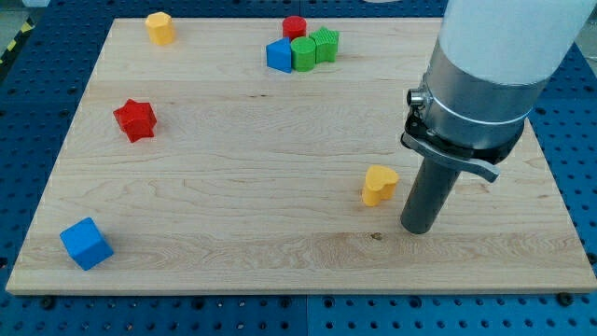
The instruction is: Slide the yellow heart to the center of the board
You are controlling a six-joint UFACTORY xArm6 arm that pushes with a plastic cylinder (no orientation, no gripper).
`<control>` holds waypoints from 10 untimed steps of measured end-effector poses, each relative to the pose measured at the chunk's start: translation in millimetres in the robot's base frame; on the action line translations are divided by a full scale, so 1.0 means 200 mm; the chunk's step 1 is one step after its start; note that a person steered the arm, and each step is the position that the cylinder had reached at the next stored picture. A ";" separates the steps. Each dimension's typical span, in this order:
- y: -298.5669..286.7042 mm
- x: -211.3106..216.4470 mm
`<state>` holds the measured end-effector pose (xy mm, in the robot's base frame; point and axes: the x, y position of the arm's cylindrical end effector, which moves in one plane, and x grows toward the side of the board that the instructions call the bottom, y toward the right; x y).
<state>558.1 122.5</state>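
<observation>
The yellow heart lies on the wooden board, right of the board's middle and toward the view's bottom. My tip rests on the board just right of the heart and slightly below it, with a small gap between them. The rod rises into the grey and white arm at the view's upper right.
A yellow hexagonal block sits at the top left. A red star lies at the left. A blue cube lies at the bottom left. A red cylinder, a blue block, and two green blocks cluster at the top centre.
</observation>
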 end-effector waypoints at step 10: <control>-0.26 -0.82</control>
